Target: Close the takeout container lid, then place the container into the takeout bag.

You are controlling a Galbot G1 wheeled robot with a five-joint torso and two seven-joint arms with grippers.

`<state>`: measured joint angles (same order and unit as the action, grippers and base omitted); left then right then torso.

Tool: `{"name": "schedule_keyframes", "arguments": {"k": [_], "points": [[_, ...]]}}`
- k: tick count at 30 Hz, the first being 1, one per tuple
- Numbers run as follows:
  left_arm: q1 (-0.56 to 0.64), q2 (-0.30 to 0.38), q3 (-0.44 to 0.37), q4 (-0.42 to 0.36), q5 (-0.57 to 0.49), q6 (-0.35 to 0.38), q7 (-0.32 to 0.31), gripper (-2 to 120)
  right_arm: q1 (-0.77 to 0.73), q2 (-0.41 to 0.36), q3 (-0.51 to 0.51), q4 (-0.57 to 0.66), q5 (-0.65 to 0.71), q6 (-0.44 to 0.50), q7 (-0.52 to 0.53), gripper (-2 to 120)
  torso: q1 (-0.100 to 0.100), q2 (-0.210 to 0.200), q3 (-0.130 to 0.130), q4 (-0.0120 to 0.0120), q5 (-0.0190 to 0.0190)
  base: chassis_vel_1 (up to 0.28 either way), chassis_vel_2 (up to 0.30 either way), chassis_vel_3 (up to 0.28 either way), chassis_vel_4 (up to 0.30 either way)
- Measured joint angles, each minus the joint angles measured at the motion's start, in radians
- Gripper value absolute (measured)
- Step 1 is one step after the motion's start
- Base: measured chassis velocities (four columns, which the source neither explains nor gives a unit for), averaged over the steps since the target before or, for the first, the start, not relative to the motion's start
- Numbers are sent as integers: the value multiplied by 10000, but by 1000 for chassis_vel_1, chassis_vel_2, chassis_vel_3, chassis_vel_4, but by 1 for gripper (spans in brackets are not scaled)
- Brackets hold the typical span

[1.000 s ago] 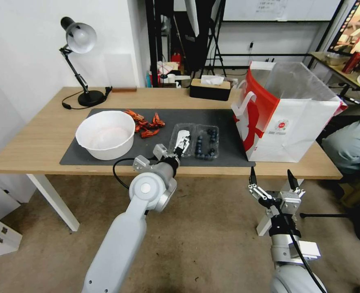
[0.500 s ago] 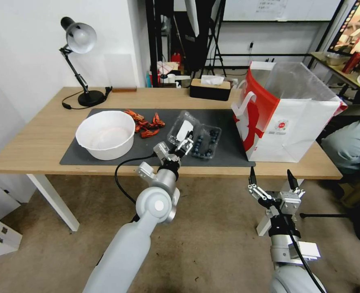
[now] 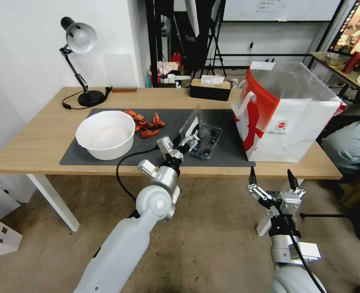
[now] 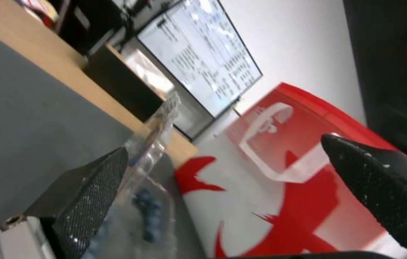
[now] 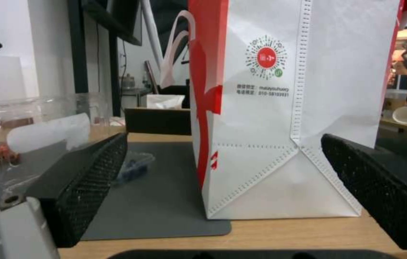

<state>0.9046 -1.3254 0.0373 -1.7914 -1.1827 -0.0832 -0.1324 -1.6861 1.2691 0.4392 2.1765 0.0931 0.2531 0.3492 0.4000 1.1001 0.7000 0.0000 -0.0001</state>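
The takeout container (image 3: 207, 143), a clear punnet with dark blueberries, lies on the dark mat (image 3: 106, 156) left of the takeout bag (image 3: 287, 116). Its lid (image 3: 191, 119) stands almost upright on the hinge, white sticker showing. My left gripper (image 3: 189, 140) is open at the lid's lower left, one finger (image 4: 93, 194) pressed against the clear lid (image 4: 159, 136), with berries (image 4: 147, 212) just beyond. The bag (image 4: 280, 201) rises behind. My right gripper (image 3: 270, 174) is held open just in front of the table's front edge, higher than the table top, facing the bag (image 5: 270, 108); its view catches the lid (image 5: 45, 133) and container (image 5: 134, 167).
A big white bowl (image 3: 105, 134) and red crayfish pieces (image 3: 145, 124) sit on the mat's left part. A desk lamp (image 3: 80, 61) and a tissue box (image 3: 210, 87) stand at the back. Bare mat lies between container and bag.
The lid has swung up from lying flat open to nearly upright. My left gripper rose and turned under it. The right arm stayed still.
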Motion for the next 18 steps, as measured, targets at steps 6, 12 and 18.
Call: {"name": "schedule_keyframes", "arguments": {"k": [6, 12, 18], "points": [[-283, 52, 98, -128, -1319, 517, -649, 100, -40, 7, 56, 78, -3, 4, -6, 100, -1, 0, 0, 0, 1, 0, 0, 0, 0], [-604, -81, 102, -199, -2578, 855, -1699, 100, -62, 22, 82, 174, 25, 5, -8, 100, 0, 0, 0, 0, 0, 0, 0, 0, 0], [-1066, -371, -57, -29, -4124, 1208, -2842, 97, -110, 27, 125, 329, 127, -16, -7, 100, -2, 0, 0, 0, 1, 0, 0, 0, 0]]}}
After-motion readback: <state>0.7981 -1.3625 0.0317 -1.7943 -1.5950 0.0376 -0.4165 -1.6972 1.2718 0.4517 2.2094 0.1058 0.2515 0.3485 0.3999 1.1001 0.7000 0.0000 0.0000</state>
